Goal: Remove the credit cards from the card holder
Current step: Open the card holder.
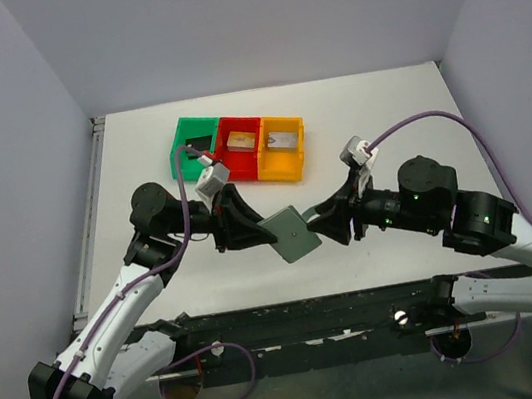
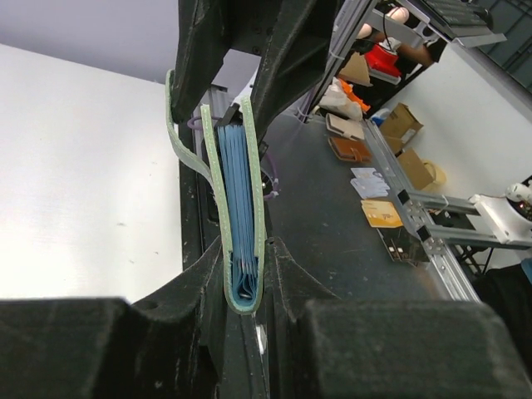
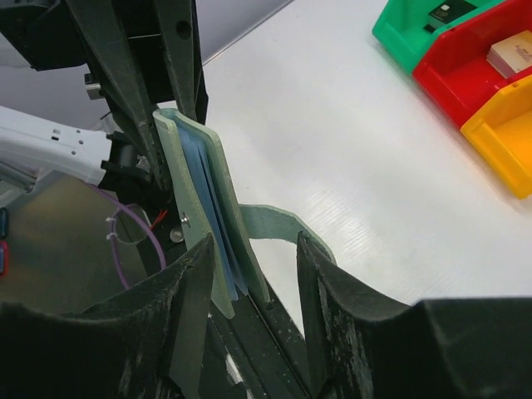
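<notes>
While left tool (image 1: pixel 259 229) clamps the card holder (image 1: pixel 294 236) aloft, right tool (image 1: pixel 321 228) straddles it, parted.

White links and black joints form both arms (image 1: pixel 122 313). Behind the matte black left claw (image 1: pixel 266 228) and right claw (image 1: pixel 325 222), pale camera blocks (image 1: pixel 212 180) trail purple cables (image 1: pixel 435 115).

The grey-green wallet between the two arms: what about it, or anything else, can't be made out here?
- Credit cards: none distinguishable; the card holder is edge-on in both wrist views, showing only blue-grey pocket layers, and closed in the top view.
- Right gripper contact: its fingers straddle the holder's edge; whether they touch is unclear.
- Green bin contents: a dark item, too small in the top view, cut off in the right wrist view.
</notes>
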Motion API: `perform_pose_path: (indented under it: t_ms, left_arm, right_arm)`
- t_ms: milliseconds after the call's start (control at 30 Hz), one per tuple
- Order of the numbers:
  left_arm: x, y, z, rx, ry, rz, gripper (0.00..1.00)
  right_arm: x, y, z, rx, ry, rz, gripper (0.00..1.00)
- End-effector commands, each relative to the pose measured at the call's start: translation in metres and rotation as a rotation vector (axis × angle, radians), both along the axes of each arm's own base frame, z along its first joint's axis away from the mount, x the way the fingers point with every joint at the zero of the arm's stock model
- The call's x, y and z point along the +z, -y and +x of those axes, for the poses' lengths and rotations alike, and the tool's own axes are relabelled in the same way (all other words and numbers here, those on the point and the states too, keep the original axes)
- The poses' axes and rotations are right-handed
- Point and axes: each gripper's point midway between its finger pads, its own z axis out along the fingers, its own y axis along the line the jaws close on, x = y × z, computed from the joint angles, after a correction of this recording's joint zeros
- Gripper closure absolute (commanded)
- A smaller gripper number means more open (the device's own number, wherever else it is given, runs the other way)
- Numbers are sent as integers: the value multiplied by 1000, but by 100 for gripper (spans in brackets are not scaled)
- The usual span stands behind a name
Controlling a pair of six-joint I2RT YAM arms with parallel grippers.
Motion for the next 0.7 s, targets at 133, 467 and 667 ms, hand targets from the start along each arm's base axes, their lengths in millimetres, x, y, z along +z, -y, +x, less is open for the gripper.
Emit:
perform_pose_path:
  t_ms: [133,467,667]
  left_arm:
    - [9,-6,-13,-62,136,-51,100]
    - [4,-7,-14,-76,138,-45,100]
    - [9,-7,-15,-75,153,-53,100]
  right_arm:
    - [10,-3,-6,42,-27,83,48]
    - [9,-6,-6,67,-93,150,41]
    - [8,-21,-14,147,-133,164,41]
